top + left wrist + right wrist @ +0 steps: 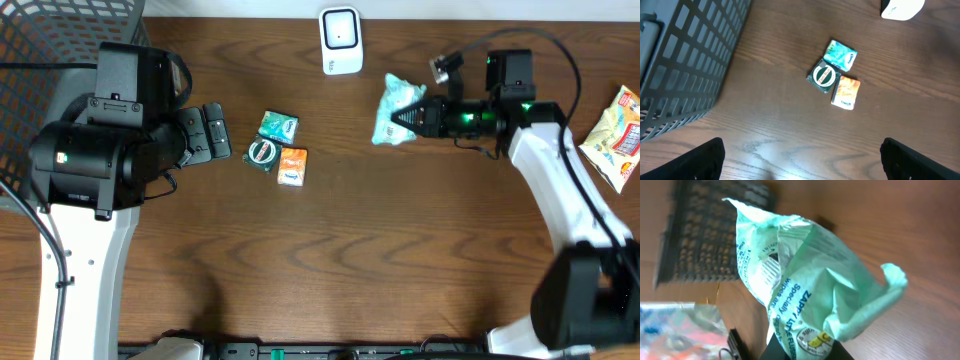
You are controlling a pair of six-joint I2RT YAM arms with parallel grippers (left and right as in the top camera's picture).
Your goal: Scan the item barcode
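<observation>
A crumpled mint-green wipes packet (398, 110) is pinched at one end by my right gripper (410, 118), which is shut on it, to the right of the white scanner (341, 40) at the table's back edge. In the right wrist view the packet (810, 280) fills the middle, blue print and a striped patch (771, 270) facing the camera, and its lower end sits between my right gripper (815, 354) jaws. My left gripper (215, 133) stands open over bare wood at the left, nothing between its fingers (705, 160). The scanner's corner (902, 7) shows in the left wrist view.
Three small items lie left of centre: a teal pack (278, 126), a square dark green pack (262, 152) and an orange pack (292, 165). A grey plastic basket (60, 40) fills the back left corner. A snack bag (620, 135) lies at the right edge.
</observation>
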